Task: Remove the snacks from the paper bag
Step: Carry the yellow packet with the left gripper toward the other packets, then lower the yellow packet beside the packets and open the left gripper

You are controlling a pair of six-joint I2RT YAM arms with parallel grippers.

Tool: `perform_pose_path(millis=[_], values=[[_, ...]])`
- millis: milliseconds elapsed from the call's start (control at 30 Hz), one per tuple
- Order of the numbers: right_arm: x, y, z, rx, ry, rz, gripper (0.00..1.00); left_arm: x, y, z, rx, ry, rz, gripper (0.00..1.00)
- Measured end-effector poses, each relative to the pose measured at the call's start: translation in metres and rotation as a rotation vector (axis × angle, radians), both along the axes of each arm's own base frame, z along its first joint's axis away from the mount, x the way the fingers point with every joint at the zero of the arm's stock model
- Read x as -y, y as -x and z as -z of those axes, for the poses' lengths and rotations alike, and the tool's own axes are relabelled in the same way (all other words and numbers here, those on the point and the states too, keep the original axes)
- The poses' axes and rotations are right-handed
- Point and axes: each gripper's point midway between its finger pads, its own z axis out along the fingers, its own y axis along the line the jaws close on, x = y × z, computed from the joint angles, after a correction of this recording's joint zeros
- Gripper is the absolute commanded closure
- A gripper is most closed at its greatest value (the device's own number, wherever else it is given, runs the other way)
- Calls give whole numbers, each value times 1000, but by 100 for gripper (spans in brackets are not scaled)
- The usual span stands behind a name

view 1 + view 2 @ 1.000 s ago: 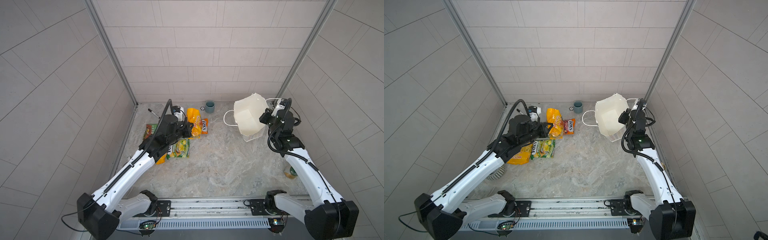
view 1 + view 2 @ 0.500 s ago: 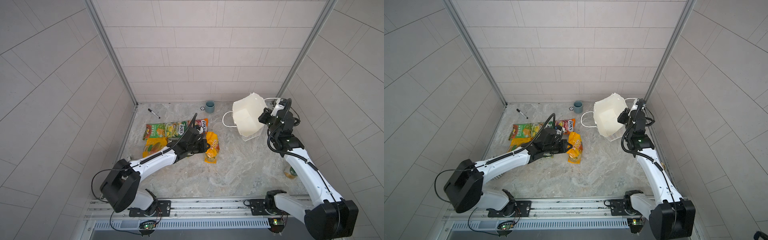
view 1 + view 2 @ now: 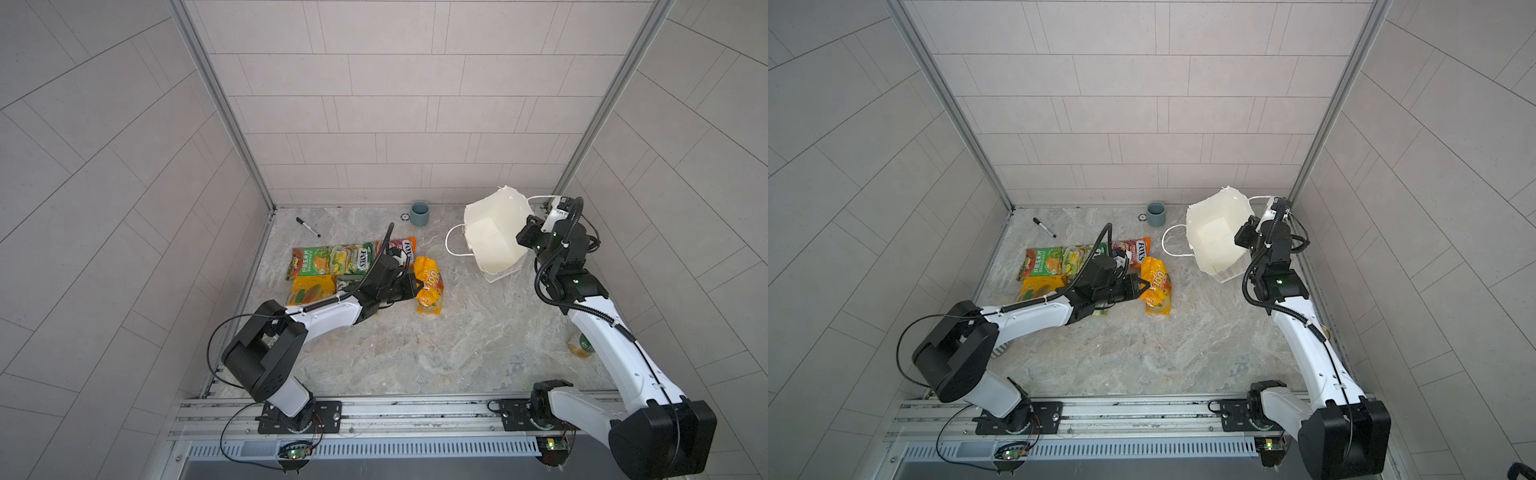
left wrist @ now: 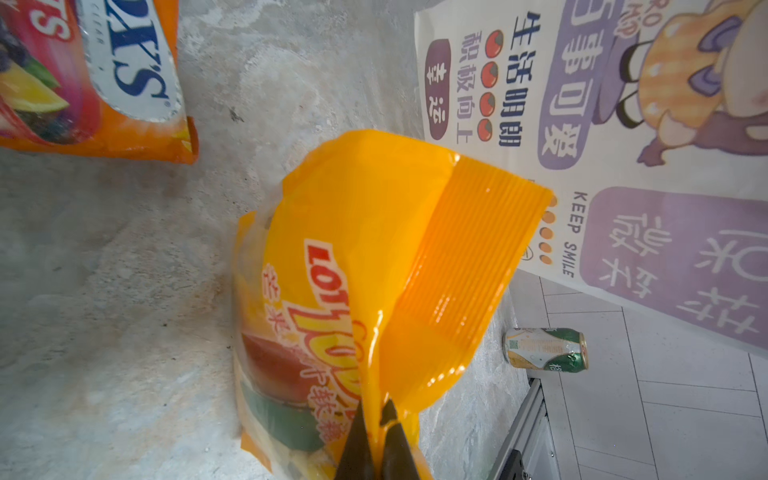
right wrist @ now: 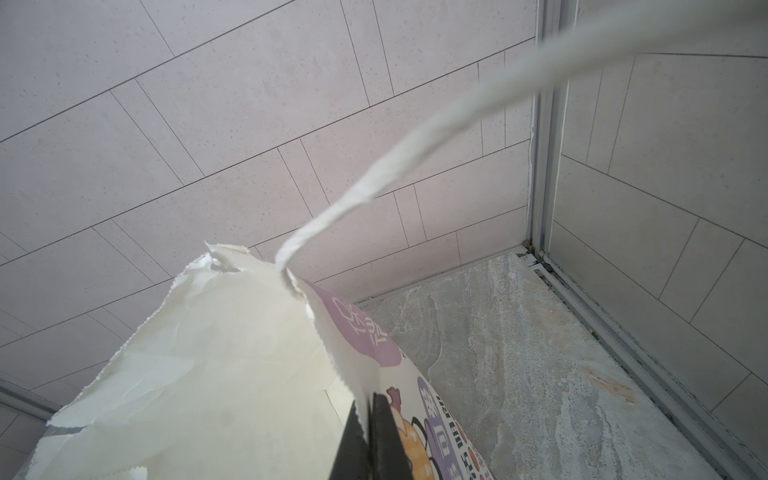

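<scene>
Your left gripper was pinched tight on the sealed edge of the orange-yellow packet; that packet sat on the marble table, outside the paper bag and to its left; your right gripper was clamped on the bag's rim; the bag stood near the right wall, mouth open upward; the other snacks lay clustered just left of the held packet.
</scene>
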Motion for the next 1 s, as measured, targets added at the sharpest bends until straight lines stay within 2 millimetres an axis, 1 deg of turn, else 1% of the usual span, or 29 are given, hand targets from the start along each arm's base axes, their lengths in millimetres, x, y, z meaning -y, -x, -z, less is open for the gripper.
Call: perform_pose_path(millis=[67, 133, 267, 367, 500, 600, 700, 800, 867, 933, 967, 1000], values=[[-1, 0, 0, 0, -1, -3, 100, -8, -5, 3, 3, -6, -11, 83], [-1, 0, 0, 0, -1, -4, 100, -17, -8, 5, 7, -29, -18, 79], [-1, 0, 1, 4, -1, -5, 100, -42, -7, 9, 19, -146, -23, 64], [-1, -1, 2, 4, -1, -8, 100, -58, -6, 15, 6, -241, -21, 56], [-2, -1, 2, 6, -2, -11, 100, -75, -3, 23, -12, -342, -8, 56], [-2, -1, 2, 7, -2, -12, 100, -83, 3, 30, -30, -394, 2, 61], [-2, -1, 2, 7, -2, -12, 100, -92, 7, 34, -45, -444, -1, 61], [-2, -1, 2, 7, -2, -12, 100, -101, 8, 28, -34, -494, -14, 57], [-2, -1, 2, 7, -2, -12, 100, -105, 4, 18, -10, -520, -28, 53], [-2, -1, 2, 7, -2, -12, 100, -107, -3, 7, 24, -532, -43, 44], [-2, -1, 2, 7, -2, -12, 100, -106, -6, 2, 39, -534, -47, 42], [-2, -1, 2, 7, -2, -13, 100, -106, -8, -2, 54, -535, -46, 37]])
